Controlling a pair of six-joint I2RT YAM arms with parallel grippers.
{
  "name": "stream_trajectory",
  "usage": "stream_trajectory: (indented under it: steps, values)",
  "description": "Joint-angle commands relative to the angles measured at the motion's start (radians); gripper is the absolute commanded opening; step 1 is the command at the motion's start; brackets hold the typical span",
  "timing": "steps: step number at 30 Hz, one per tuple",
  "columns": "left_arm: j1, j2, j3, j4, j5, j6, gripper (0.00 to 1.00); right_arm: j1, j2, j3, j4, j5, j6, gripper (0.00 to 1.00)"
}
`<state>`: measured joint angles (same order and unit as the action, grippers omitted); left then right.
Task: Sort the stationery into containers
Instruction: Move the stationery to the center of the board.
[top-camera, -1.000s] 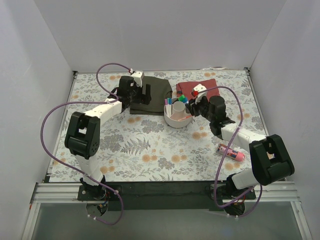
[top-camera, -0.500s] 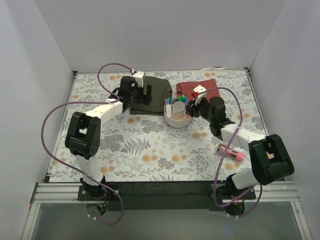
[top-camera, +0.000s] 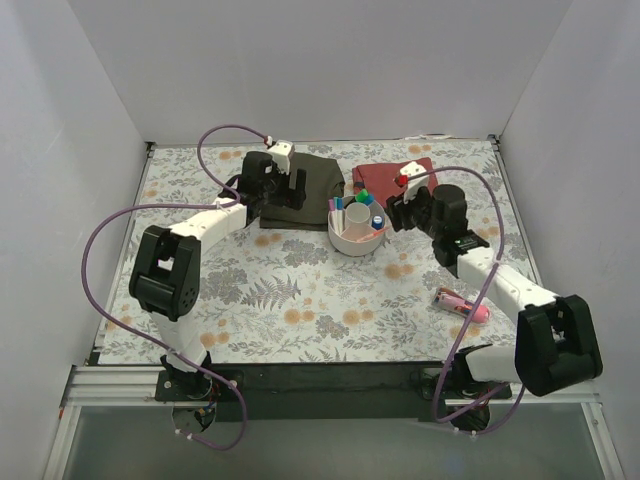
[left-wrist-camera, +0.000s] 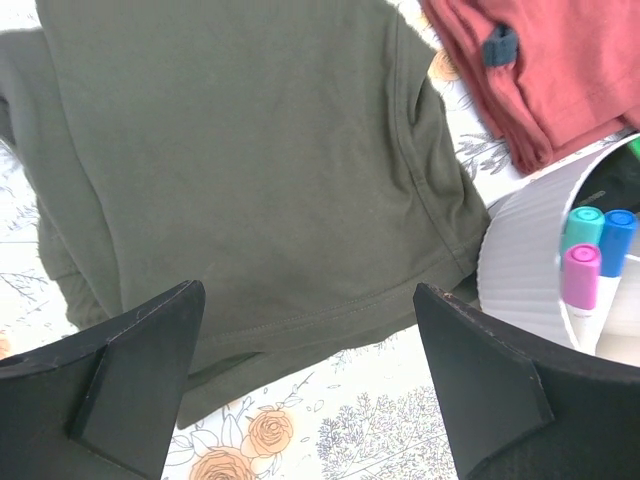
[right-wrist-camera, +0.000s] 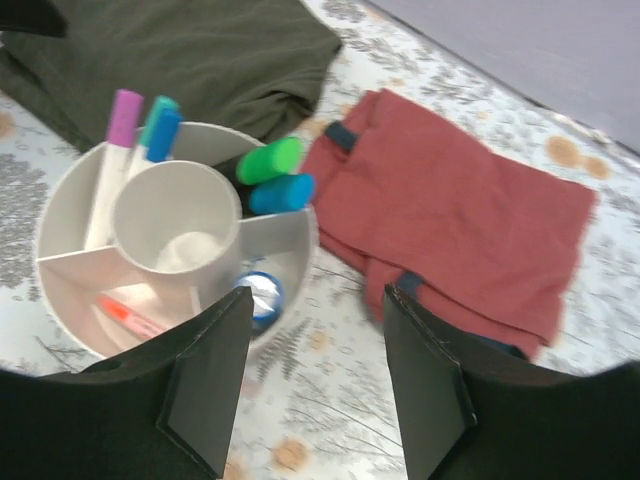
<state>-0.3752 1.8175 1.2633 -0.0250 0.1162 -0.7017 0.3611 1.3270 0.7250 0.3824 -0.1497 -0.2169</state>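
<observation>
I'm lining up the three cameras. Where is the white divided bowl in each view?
Top external: white divided bowl near the centre.
Left wrist: at the right edge, cut off by the frame.
Right wrist: left of centre, seen whole.
Shared landmark: the olive cloth, beside the bowl in all three.

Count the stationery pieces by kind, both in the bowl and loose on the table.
Thin white pens: 3
Short capped markers: 3
Thin orange pen: 1
Fat pink tube: 1
Total: 8, all in the divided white bowl except the tube.
</observation>
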Motion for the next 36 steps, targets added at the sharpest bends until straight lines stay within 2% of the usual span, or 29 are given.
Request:
stream_trajectory:
  steps: [1,2,3,5,7,8,10,13,14,19,25,29,36]
  values:
    - [-0.004,-0.128,0.036,0.019,0.020,0.051,0.86,-0.097,-0.112,0.172,-0.360,0.003,-0.190,0.65]
    - [-0.004,-0.142,0.035,0.017,0.033,0.059,0.86,-0.132,-0.118,0.222,-0.452,-0.028,-0.247,0.66]
    - [-0.004,-0.155,0.034,0.013,0.054,0.070,0.86,-0.155,-0.138,0.238,-0.626,-0.056,-0.316,0.66]
    - [-0.004,-0.194,0.028,0.008,0.068,0.074,0.86,-0.252,-0.167,0.260,-0.790,-0.173,-0.523,0.67]
    - [-0.004,-0.225,0.024,0.005,0.080,0.077,0.86,-0.303,-0.212,0.272,-1.001,-0.191,-0.658,0.69]
    - [-0.004,-0.236,0.022,0.004,0.086,0.080,0.86,-0.351,-0.225,0.269,-1.063,-0.198,-0.796,0.70]
    - [-0.004,-0.253,0.018,0.004,0.111,0.087,0.86,-0.425,-0.259,0.258,-1.231,-0.198,-0.913,0.70]
    - [-0.004,-0.280,0.016,0.010,0.155,0.082,0.86,-0.559,-0.293,0.231,-1.361,-0.211,-1.080,0.71]
    - [-0.004,-0.293,0.008,0.014,0.168,0.080,0.86,-0.606,-0.298,0.222,-1.390,-0.211,-1.111,0.71]
    - [-0.004,-0.325,-0.044,0.086,0.215,0.042,0.86,-0.677,-0.299,0.151,-1.502,-0.231,-1.251,0.69]
    - [-0.004,-0.354,-0.117,0.149,0.244,0.024,0.86,-0.724,-0.417,-0.039,-1.487,-0.240,-1.469,0.68]
    - [-0.005,-0.357,-0.160,0.200,0.250,0.027,0.86,-0.737,-0.437,-0.127,-1.450,-0.238,-1.492,0.68]
    - [0.007,-0.325,-0.188,0.237,0.260,0.047,0.86,-0.754,-0.329,-0.089,-1.426,-0.192,-1.510,0.67]
